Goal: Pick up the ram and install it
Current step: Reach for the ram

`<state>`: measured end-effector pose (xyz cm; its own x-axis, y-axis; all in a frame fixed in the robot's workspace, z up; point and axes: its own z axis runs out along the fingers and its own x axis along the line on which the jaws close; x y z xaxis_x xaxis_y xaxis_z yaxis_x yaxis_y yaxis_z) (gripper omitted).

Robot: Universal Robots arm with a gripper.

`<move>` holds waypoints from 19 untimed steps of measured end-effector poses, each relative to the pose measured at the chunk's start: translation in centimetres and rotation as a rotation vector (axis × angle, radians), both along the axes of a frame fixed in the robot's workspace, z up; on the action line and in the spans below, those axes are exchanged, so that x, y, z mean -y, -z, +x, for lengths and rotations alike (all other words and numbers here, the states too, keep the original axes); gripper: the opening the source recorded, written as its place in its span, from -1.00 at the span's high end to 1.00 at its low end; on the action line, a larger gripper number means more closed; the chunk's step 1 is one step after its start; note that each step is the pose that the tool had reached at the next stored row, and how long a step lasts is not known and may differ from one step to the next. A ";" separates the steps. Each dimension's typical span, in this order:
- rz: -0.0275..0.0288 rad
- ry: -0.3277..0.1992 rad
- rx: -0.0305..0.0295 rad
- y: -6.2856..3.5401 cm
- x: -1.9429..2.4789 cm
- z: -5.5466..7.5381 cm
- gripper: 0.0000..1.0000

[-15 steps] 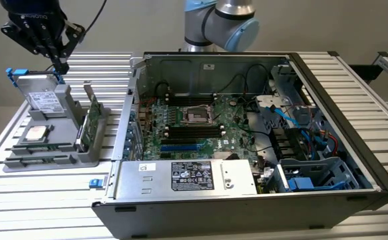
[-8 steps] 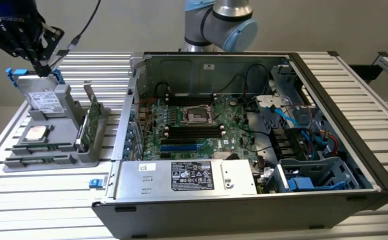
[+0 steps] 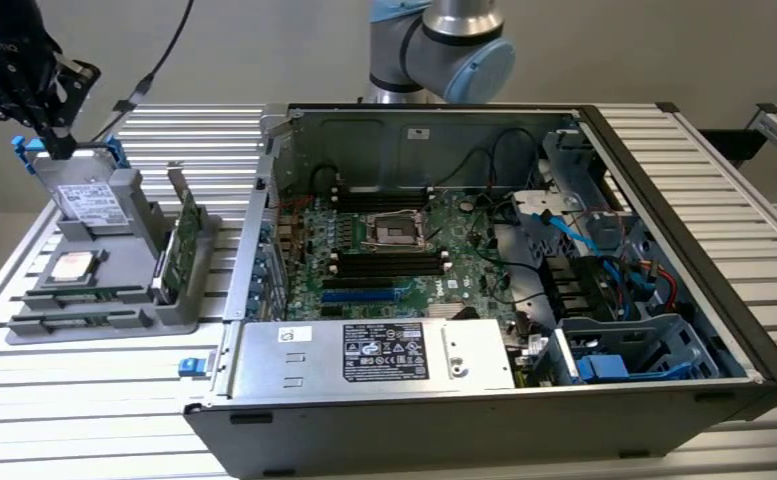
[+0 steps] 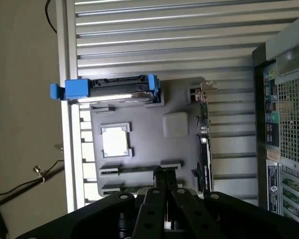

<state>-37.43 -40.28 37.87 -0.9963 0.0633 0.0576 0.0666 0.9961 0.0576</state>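
My black gripper (image 3: 57,148) hangs at the exterior view's far left, above the back end of a grey parts holder (image 3: 181,300), just over the silver hard drive with blue rails (image 3: 88,200). In the wrist view the fingers (image 4: 164,174) are pressed together with nothing between them. The ram (image 3: 81,297) looks like a thin green strip standing on edge in the holder's front slots, apart from the gripper. The open computer case (image 3: 495,250) holds the motherboard (image 3: 388,250), with black memory slots (image 3: 388,265) beside the processor socket.
The holder also carries a processor chip (image 4: 114,142) and a green expansion card (image 3: 181,240) standing on edge. A power supply (image 3: 375,352), cables and drive cages crowd the case. A cable (image 3: 161,60) hangs behind the gripper. Everything rests on a slatted aluminium table (image 3: 81,420).
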 end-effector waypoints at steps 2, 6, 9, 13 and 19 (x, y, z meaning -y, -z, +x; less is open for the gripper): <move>0.0000 -0.006 -0.0025 0.20 0.01 -0.4 0.80; 0.0000 -0.021 -0.0067 0.58 0.03 -1.0 0.80; 0.0001 -0.034 -0.0120 0.82 0.12 -1.2 0.80; 0.0001 -0.054 -0.0230 1.11 0.40 -1.4 0.80; 0.0000 -0.080 -0.0328 1.51 0.99 -1.5 0.80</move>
